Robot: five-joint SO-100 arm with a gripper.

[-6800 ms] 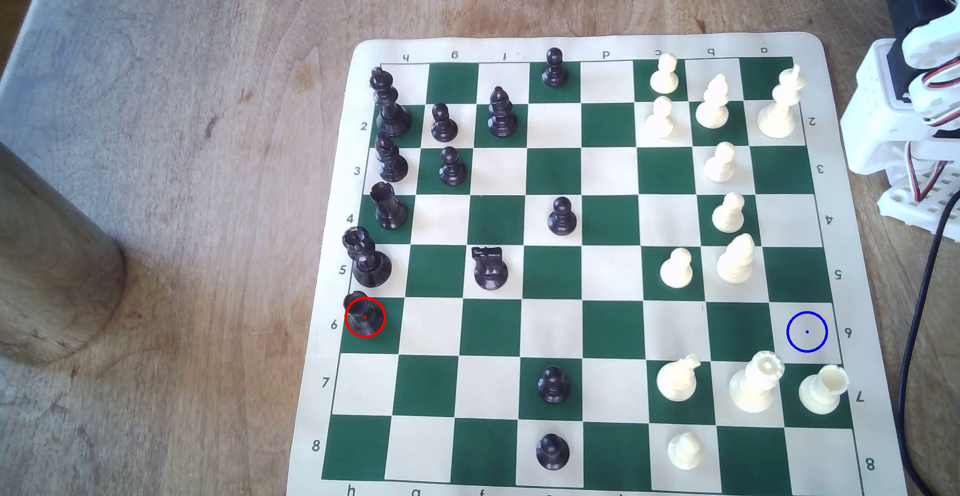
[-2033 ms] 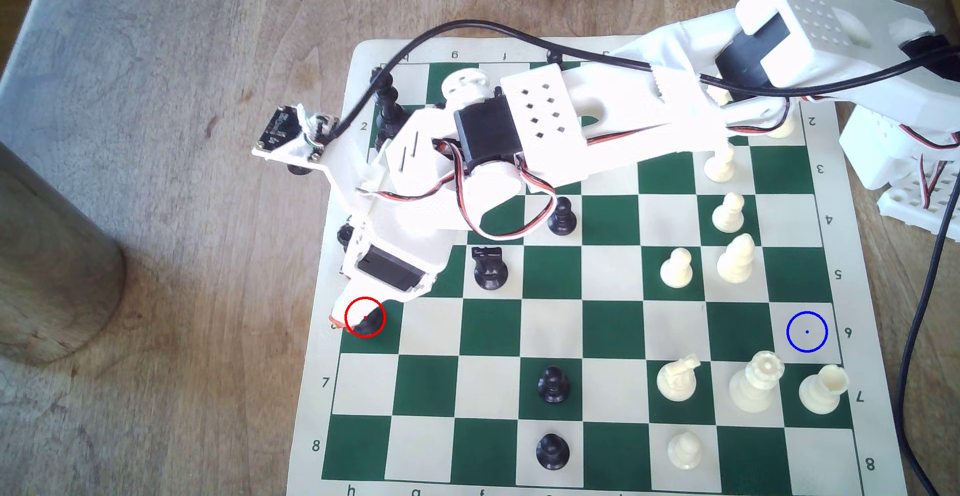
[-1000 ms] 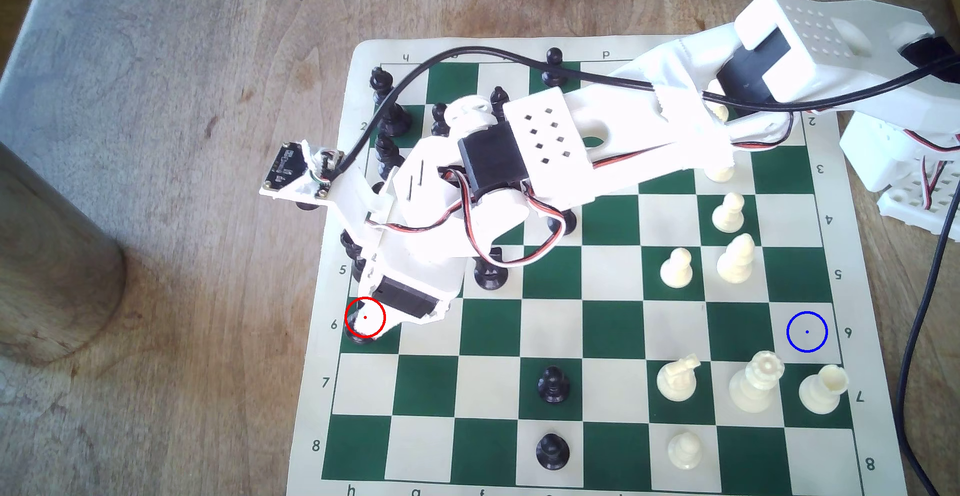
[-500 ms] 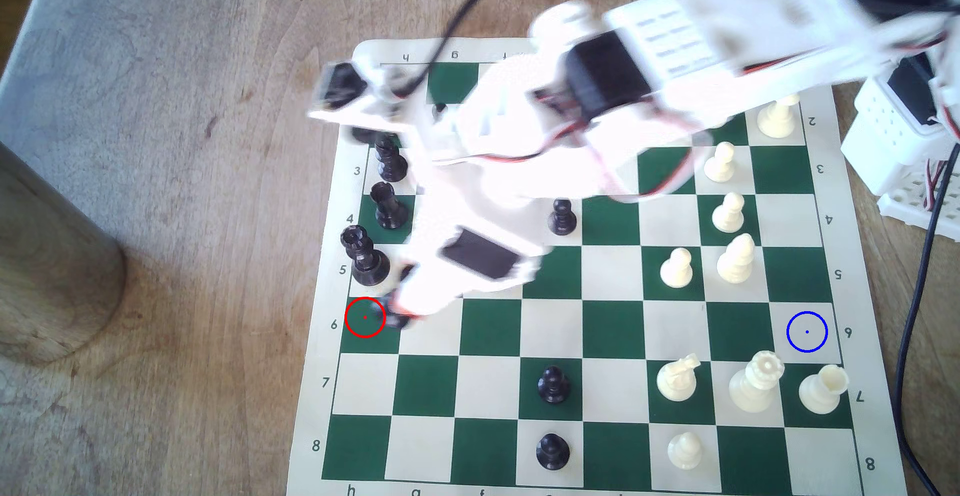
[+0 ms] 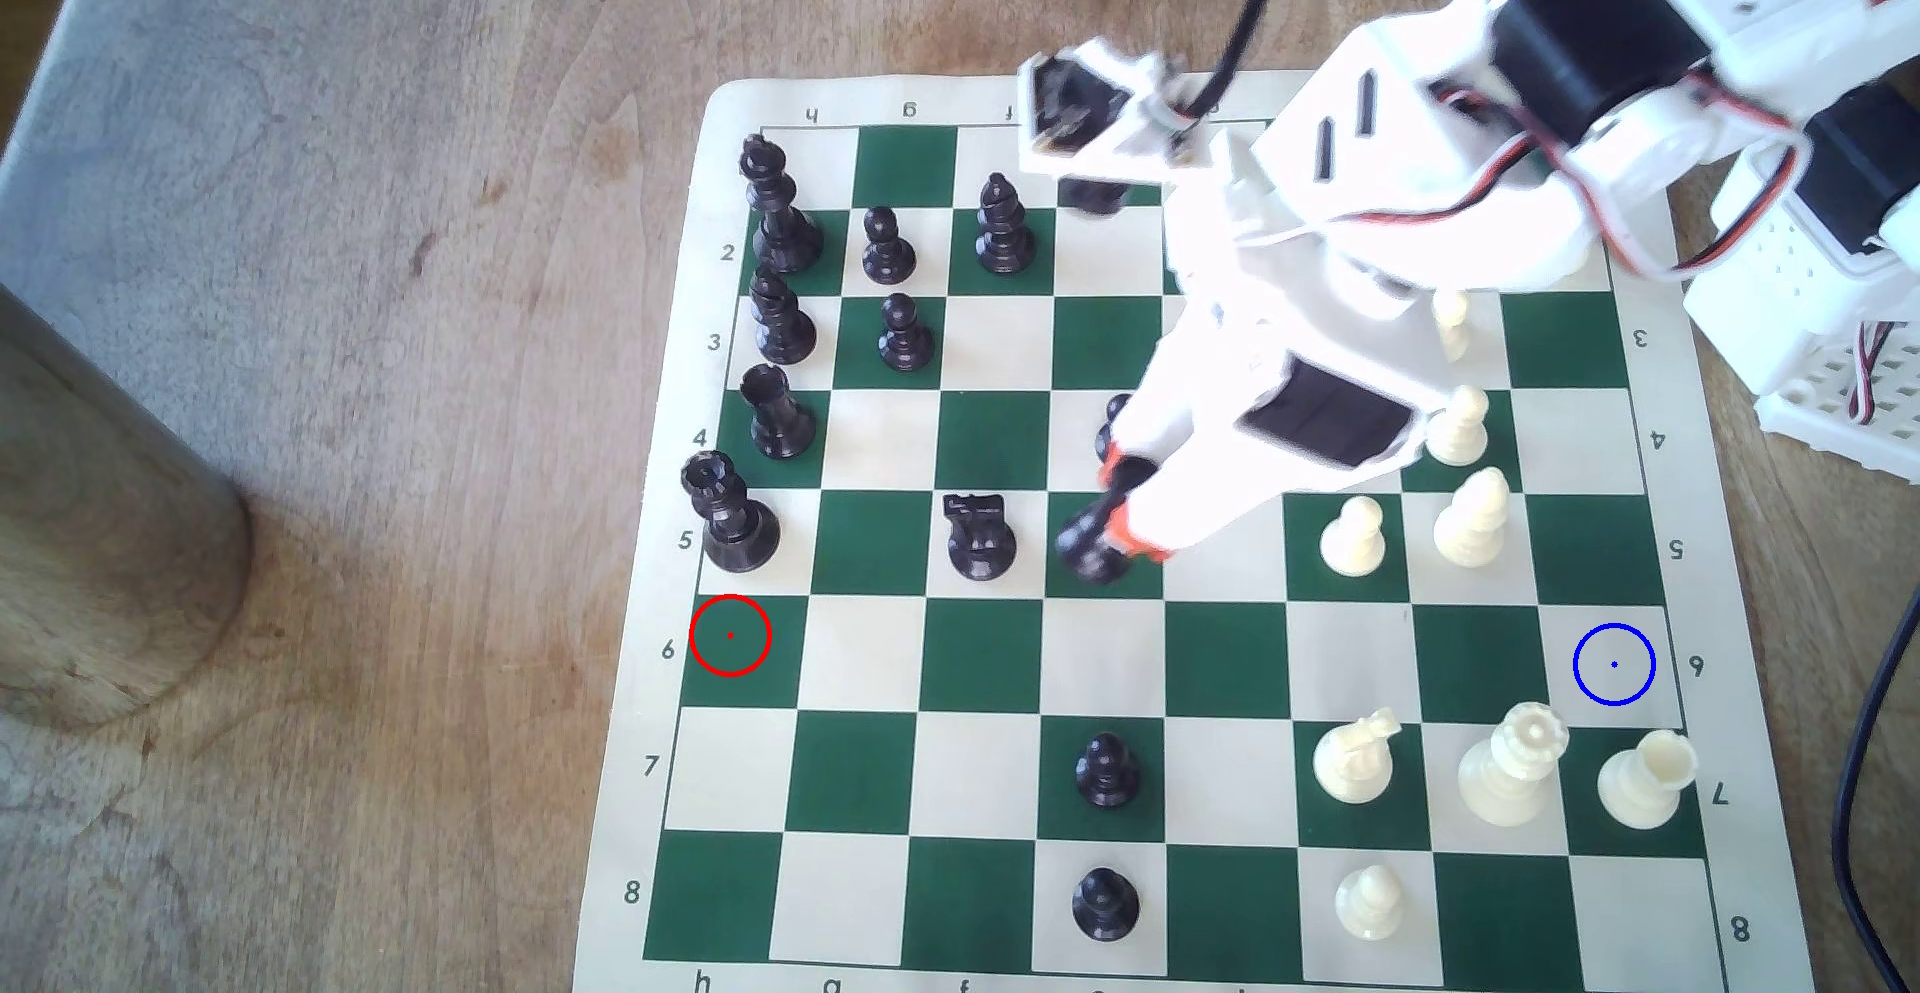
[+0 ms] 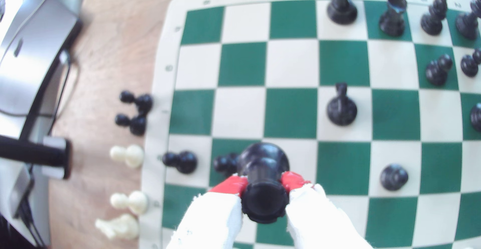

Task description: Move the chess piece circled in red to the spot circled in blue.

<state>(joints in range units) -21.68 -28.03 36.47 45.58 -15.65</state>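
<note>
The chess piece [image 5: 1083, 544], squat and black with a round flared base, hangs just above the board's middle, tilted, beside a black knight [image 5: 980, 536]. My gripper [image 5: 1122, 507] is shut on it, red-padded fingers on either side. In the wrist view the chess piece [image 6: 263, 181] sits between the red pads [image 6: 230, 185], its blunt top toward the camera, with my gripper [image 6: 264, 186] closed around its stem. The red-ringed green square [image 5: 730, 635] at the exterior view's left edge is bare. The spot [image 5: 1614, 664], a blue-ringed cream square, lies far to the exterior view's right.
Three tall white pieces [image 5: 1512, 775] stand in the row just in front of the spot, and white pawns [image 5: 1353, 536] stand behind it. A black pawn [image 5: 1107, 770] sits on the board's near middle. The arm's base [image 5: 1808, 328] and a cable flank the right edge.
The gripper has lifted the chess piece off the red-ringed square and carried it about three squares toward the exterior view's right. The arm has folded back toward its base.
</note>
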